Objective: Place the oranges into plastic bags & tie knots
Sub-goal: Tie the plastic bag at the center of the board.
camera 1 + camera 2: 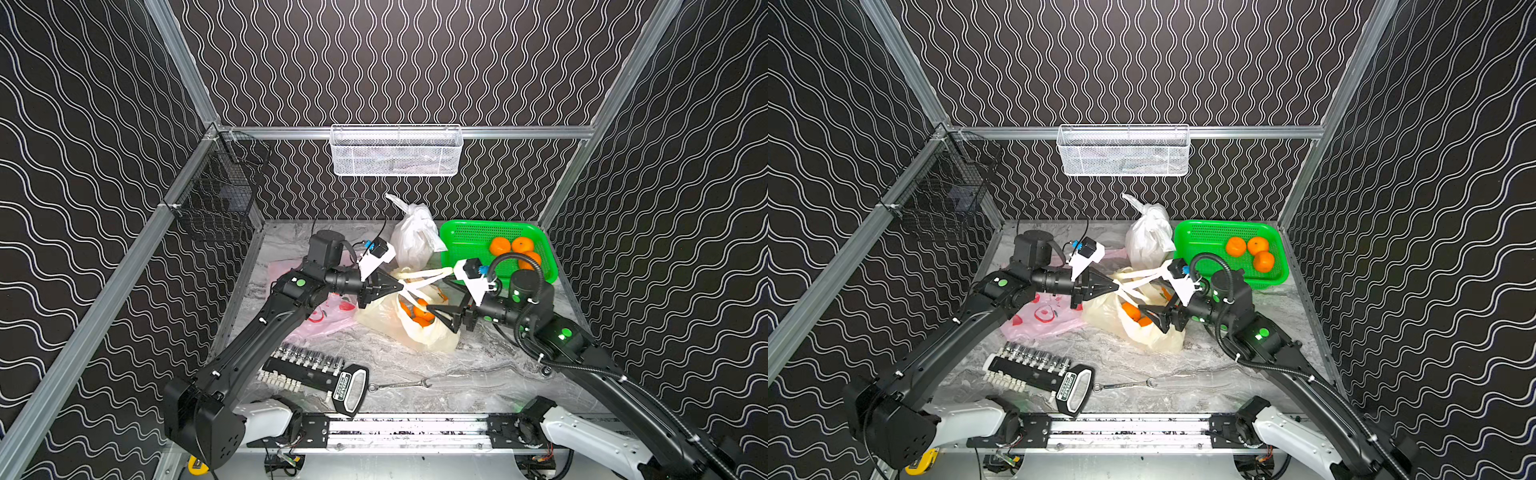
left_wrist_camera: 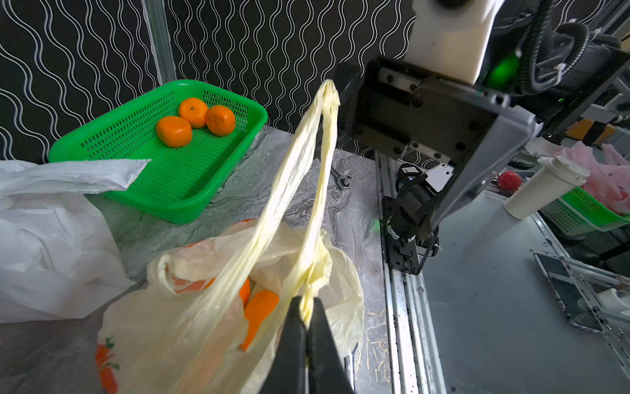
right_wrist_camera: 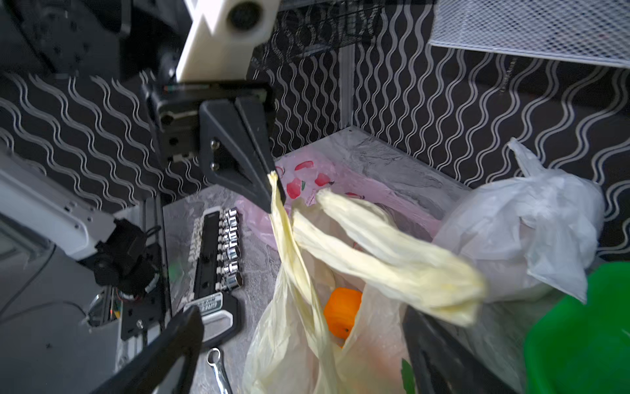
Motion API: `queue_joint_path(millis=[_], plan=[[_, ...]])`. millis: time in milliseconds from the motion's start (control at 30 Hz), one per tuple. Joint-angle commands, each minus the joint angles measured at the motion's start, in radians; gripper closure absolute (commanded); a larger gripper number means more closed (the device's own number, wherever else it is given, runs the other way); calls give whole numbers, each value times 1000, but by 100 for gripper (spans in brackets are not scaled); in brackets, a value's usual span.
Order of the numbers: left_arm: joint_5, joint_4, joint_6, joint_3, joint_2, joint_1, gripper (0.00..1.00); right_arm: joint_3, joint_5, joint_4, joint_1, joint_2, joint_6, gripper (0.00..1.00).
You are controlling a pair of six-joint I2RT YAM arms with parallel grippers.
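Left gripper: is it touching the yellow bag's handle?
Touching. The left wrist view shows the left gripper shut, pinching the yellow bag's handle between its jaws.

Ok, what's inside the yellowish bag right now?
Oranges show through the yellowish bag's open mouth, at least two. Crumpled plastic and the handles cover the rest, so the full count is hidden.

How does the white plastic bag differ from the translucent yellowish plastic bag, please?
The white plastic bag is knotted at its top; the translucent yellowish plastic bag gapes open, untied. No gripper holds the white bag; the shut left gripper pinches the yellowish bag's handle. Oranges show inside the yellowish bag; the white bag's contents are hidden. Both are crinkly plastic.
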Motion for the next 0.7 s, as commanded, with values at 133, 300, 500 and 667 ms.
queue_joint_path(millis=[133,300,500,667], plan=[[6,79,39,9,23,0,100,238,246,-218,-3,64,458,19],[-4,81,47,7,19,1,100,299,225,-253,-38,82,638,25],[-2,65,56,15,17,-1,100,323,123,-262,-101,118,707,32],[-5,69,54,9,11,0,100,327,86,-262,-114,143,717,36]])
